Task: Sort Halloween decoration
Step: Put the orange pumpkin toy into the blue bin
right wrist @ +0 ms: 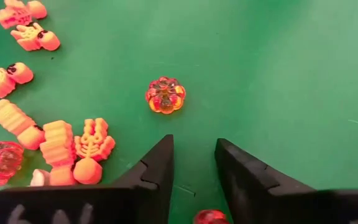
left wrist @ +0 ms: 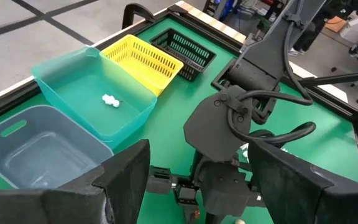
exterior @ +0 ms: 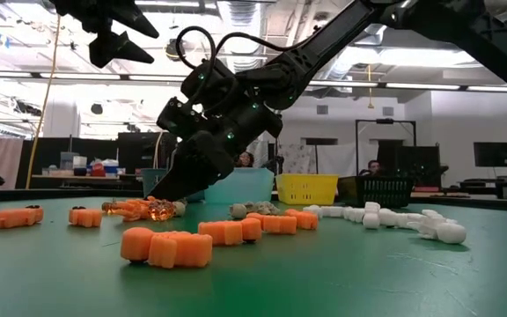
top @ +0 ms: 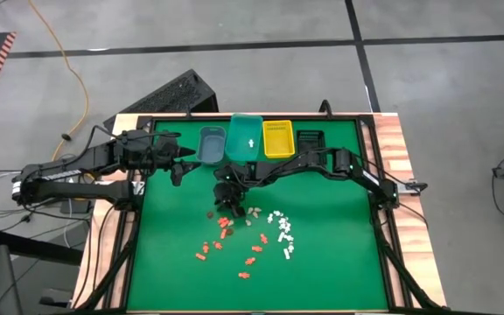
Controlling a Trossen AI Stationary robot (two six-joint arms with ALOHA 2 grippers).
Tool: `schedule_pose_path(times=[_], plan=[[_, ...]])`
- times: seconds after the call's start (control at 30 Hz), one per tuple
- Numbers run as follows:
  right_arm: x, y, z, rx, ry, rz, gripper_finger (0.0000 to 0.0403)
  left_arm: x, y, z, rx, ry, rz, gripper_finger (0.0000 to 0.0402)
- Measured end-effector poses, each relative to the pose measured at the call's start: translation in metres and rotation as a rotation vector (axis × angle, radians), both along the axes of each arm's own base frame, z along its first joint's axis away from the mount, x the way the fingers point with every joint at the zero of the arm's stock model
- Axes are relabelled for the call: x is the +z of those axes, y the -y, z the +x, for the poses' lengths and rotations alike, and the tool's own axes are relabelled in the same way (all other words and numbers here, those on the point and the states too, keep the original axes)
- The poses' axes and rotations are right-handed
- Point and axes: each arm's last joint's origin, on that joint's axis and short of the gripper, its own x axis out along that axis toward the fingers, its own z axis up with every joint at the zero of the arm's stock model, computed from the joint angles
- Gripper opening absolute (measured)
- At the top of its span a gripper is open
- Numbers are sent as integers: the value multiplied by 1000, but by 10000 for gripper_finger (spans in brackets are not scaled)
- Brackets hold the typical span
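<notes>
Small Halloween pieces lie loose on the green mat: orange ones (top: 226, 243), white ones (top: 280, 229) and a few tan ones (top: 254, 213). My right gripper (top: 226, 198) is low over the far left end of this pile, open and slanting down, with a clear red-orange piece between its fingers (right wrist: 193, 144). A clear orange pumpkin piece (right wrist: 165, 95) lies on the mat just ahead of the fingertips; it also shows in the low view (exterior: 152, 209). Orange skeleton pieces (right wrist: 73, 146) lie beside the gripper. My left gripper (top: 180, 166) is open and empty (left wrist: 197, 163), held high near the blue-grey bin.
Four bins stand in a row at the mat's far edge: blue-grey (top: 212, 144), teal (top: 244, 137) with one white piece (left wrist: 110, 101) inside, yellow (top: 277, 138) and black (top: 310, 138). A raised frame (top: 370, 175) borders the mat. The near part of the mat (top: 322, 280) is bare.
</notes>
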Motion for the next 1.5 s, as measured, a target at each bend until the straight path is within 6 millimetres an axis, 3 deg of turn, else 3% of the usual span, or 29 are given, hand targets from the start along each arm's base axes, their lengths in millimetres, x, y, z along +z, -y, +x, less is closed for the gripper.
schedule_pose_path(times=[0.47, 0.67, 0.83, 1.13, 1.33, 1.5], plan=[[5, -1, -1, -72, -24, 52, 18, 1, 0, 0, 0, 13, 3, 261], [32, 1, -6, -102, 6, 44, 21, 4, 0, 1, 1, 44, 5, 261], [68, 12, -11, -123, 96, 37, 20, 9, 0, 0, 0, 95, 17, 261], [106, 36, -13, -242, 287, -43, 22, 24, 4, -17, 5, 227, 47, 261], [116, 59, -7, -371, 466, -20, 21, 31, 6, -28, 49, 281, 71, 261], [111, 77, -7, -462, 492, -34, 21, 31, 6, -30, 67, 284, 80, 261]])
